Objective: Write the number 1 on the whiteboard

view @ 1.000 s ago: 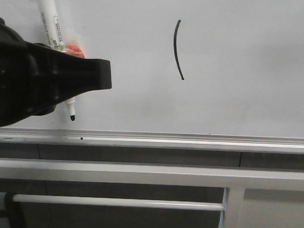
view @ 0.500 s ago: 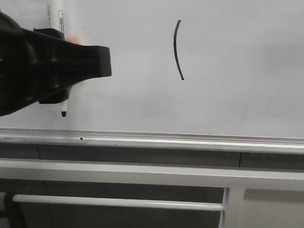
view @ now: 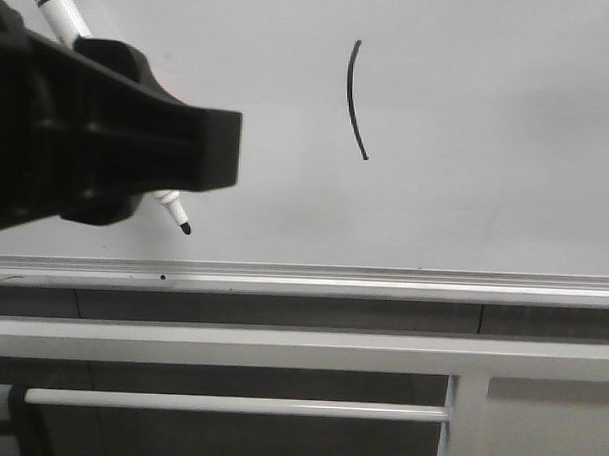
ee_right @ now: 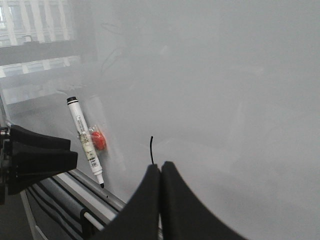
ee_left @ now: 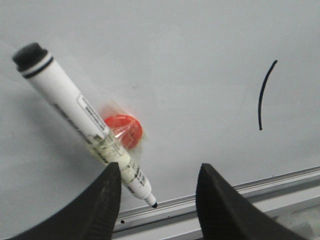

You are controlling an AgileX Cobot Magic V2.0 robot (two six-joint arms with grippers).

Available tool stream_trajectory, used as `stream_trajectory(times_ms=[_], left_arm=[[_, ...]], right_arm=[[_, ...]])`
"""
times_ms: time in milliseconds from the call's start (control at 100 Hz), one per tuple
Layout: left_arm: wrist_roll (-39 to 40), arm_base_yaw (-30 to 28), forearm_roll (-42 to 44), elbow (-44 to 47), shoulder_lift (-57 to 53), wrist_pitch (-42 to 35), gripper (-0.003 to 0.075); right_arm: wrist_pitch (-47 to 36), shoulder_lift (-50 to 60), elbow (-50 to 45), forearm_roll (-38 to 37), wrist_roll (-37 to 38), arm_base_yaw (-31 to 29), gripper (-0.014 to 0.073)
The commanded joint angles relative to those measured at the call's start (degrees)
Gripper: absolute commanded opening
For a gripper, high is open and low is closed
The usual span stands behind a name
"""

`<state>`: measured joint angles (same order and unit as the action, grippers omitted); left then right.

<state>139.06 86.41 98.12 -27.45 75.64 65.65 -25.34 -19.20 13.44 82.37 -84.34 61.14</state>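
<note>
The whiteboard (view: 489, 114) is a large, plain white, glossy board standing upright, with a silver metal rail (view: 383, 283) running along its lower edge. The number 1 (view: 355, 98) is a single thin black stroke drawn on it, roughly vertical and gently bowed, its upper end tipped a little to one side. It sits above the rail, well clear of it, on bare white surface.
</note>
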Motion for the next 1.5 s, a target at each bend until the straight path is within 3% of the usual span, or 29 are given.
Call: stream_trajectory(times_ms=[0, 80, 150, 300, 390, 500, 1490], left_arm=[[-2.0, 0.7, 0.5, -0.6, -4.1, 5.9, 0.0326], [-2.6, 1.8, -2.0, 0.1, -6.8, 5.9, 0.0317], [-4.9, 3.7, -4.4, 1.1, -9.3, 5.9, 0.0265], [-13.0, 10.2, -11.8, 1.7, -14.5, 5.9, -0.0025], [-20.0, 14.4, -12.1, 1.7, -17.0, 5.9, -0.0020], [-21.9, 17.3, -13.4, 1.7, -18.9, 5.9, -0.0020], [-24.0, 17.4, -9.4, 1.7, -19.0, 5.0, -0.0020]], right_arm=[[-0.6, -0.3, 1.6, -1.8, -0.4, 0.0, -0.0064], [-0.6, -0.3, 1.6, -1.8, -0.4, 0.0, -0.0064], [-0.5, -0.3, 1.6, -1.8, -0.4, 0.0, -0.0064], [-0.6, -0.3, 1.6, -1.8, -0.4, 0.0, -0.0064], [-0.4, -0.3, 1.6, -1.8, -0.4, 0.0, -0.0064], [-0.3, -0.3, 1.6, -1.8, -0.4, 0.0, -0.0064], [-0.1, -0.3, 1.6, -1.4, -0.4, 0.0, -0.0064]])
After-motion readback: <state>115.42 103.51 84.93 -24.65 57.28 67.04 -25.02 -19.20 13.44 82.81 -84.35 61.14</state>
